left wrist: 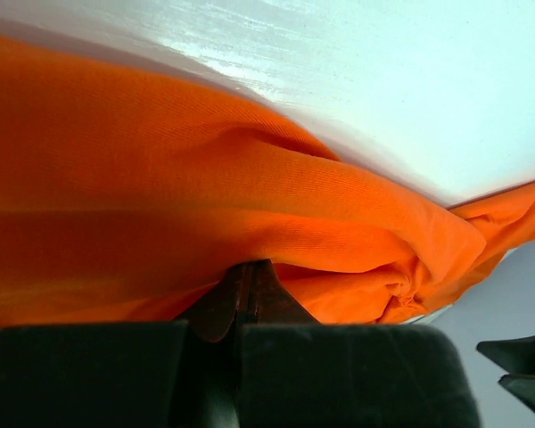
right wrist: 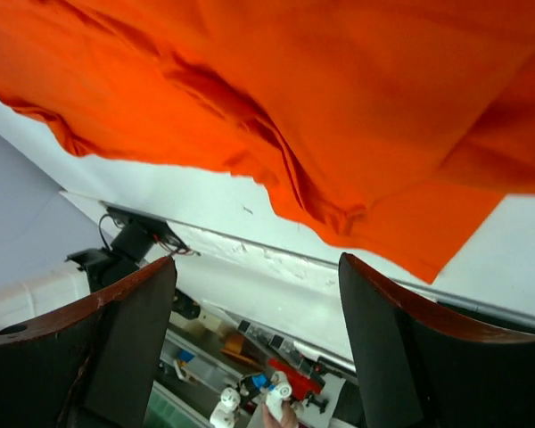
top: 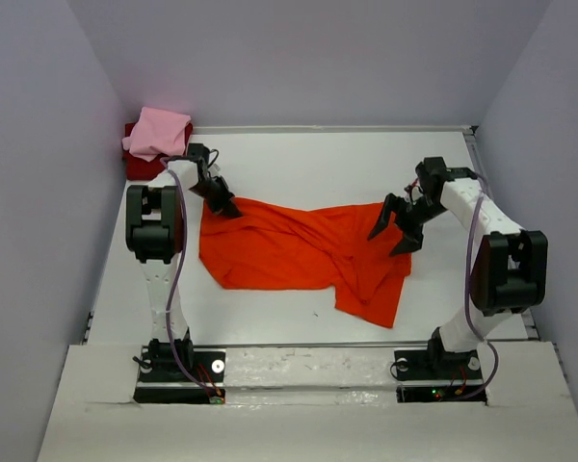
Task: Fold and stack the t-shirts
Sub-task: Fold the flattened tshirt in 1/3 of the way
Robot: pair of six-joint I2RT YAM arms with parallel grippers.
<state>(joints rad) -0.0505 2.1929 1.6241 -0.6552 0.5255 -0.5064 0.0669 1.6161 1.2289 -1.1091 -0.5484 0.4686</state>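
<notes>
Centrally, the orange t-shirt (top: 289, 252) sprawls on the table (top: 318, 164), its far-left corner pinched by the left gripper (top: 226, 207). The right gripper (top: 395, 231) hangs spread over its right edge.

I view the top external feed from above and behind the arm bases (top: 178, 371); it faces down and forward and takes in the whole table (top: 299, 154) from afar. The left wrist feed sits very close to the orange-red t-shirt (left wrist: 160, 178), facing across the cloth to the white surface beyond. The right wrist feed looks out between the fingers (right wrist: 116, 348) of the right gripper (right wrist: 257, 263) toward the near table edge. All three feeds share that t-shirt.
</notes>
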